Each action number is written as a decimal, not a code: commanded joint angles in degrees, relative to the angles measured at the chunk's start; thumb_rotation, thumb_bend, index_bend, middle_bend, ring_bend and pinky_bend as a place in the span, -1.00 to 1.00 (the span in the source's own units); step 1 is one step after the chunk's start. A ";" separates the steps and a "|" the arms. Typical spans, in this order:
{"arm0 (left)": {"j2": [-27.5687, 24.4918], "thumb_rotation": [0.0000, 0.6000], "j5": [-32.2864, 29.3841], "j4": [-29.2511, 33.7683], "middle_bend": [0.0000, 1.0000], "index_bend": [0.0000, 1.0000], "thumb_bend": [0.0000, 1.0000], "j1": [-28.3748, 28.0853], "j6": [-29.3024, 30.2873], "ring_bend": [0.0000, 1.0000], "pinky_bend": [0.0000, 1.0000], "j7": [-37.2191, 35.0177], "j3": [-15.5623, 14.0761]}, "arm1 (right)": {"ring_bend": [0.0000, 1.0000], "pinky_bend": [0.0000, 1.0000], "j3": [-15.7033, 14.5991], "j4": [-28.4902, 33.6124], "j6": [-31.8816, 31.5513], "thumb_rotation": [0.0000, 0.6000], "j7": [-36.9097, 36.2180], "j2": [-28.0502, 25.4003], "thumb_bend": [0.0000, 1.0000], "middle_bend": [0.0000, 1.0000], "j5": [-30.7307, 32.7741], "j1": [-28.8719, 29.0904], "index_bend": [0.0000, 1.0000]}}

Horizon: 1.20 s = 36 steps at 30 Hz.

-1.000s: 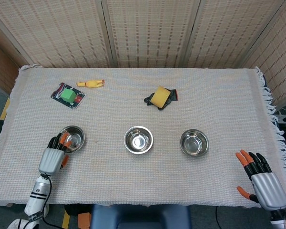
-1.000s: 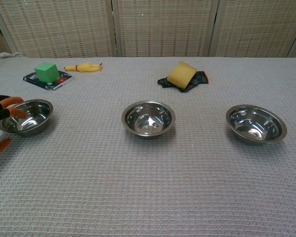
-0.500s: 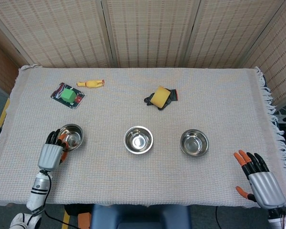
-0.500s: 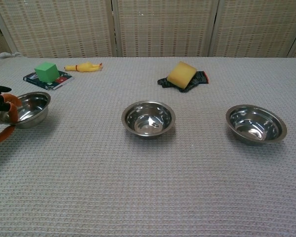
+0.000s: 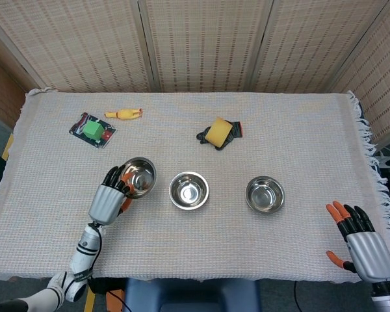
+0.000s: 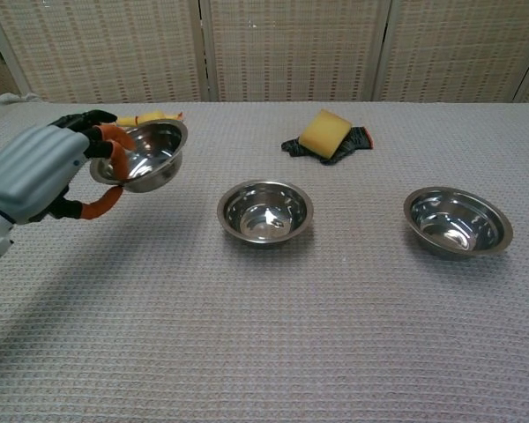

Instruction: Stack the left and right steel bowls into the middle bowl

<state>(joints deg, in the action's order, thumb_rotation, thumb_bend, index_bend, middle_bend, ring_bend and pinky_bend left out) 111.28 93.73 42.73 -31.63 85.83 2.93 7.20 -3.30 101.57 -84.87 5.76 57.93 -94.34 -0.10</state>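
Observation:
My left hand point(image 5: 110, 198) point(image 6: 44, 172) grips the left steel bowl point(image 5: 138, 176) point(image 6: 144, 154) by its near rim and holds it in the air, tilted, left of the middle bowl point(image 5: 188, 190) point(image 6: 264, 211). The middle bowl stands alone at the table's centre. To its right the right steel bowl point(image 5: 265, 194) point(image 6: 458, 220) rests on the cloth. My right hand point(image 5: 361, 244) hovers open near the table's front right corner, well away from that bowl; it does not show in the chest view.
A yellow sponge on a black cloth point(image 5: 219, 132) point(image 6: 325, 135) lies behind the middle bowl. At the back left sit a green cube on a card point(image 5: 93, 130) and a yellow toy point(image 5: 123, 114). Wicker screens stand behind the table.
My left hand closed on the left bowl, lifted it off the cloth and carried it right toward the middle bowl. My right hand shifted slightly.

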 commanded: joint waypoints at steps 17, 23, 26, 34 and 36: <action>3.37 1.00 -4.71 13.03 -0.73 -0.73 -0.08 -9.76 -17.02 -0.97 -0.66 21.13 1.36 | -1.00 -1.00 0.98 -0.37 -0.58 1.00 -3.12 -1.37 -0.82 -1.00 1.91 -0.10 -1.00; -2.10 1.00 -5.42 21.97 -0.79 -0.88 -0.17 -7.26 -15.89 -1.00 -0.67 23.37 0.05 | -1.00 -1.00 0.71 -0.61 1.38 1.00 -1.70 -0.15 -0.83 -1.00 1.71 0.79 -1.00; -6.25 1.00 -5.47 27.30 -0.80 -0.88 -0.17 -4.77 -13.73 -1.00 -0.67 25.46 -1.19 | -1.00 -1.00 1.20 -1.79 4.90 1.00 -0.24 1.89 -0.83 -1.00 2.13 2.94 -1.00; -15.35 1.00 -7.29 33.92 -0.80 -0.89 -0.17 1.87 -10.01 -1.00 -0.67 24.64 -4.50 | -1.00 -1.00 5.66 -8.41 15.98 1.00 8.45 12.17 -0.82 -1.00 6.52 11.65 -0.96; -16.73 1.00 -7.45 34.01 -0.80 -0.89 -0.17 2.92 -9.36 -1.00 -0.67 23.59 -4.88 | -1.00 -1.00 6.89 -11.63 17.88 1.00 10.55 15.91 -0.82 -1.00 7.68 13.73 -0.83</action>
<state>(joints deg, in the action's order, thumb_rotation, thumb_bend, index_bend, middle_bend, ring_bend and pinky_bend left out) 95.58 86.63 76.28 -29.55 75.69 27.37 2.95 1.48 93.89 -70.13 13.07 69.39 -88.64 10.41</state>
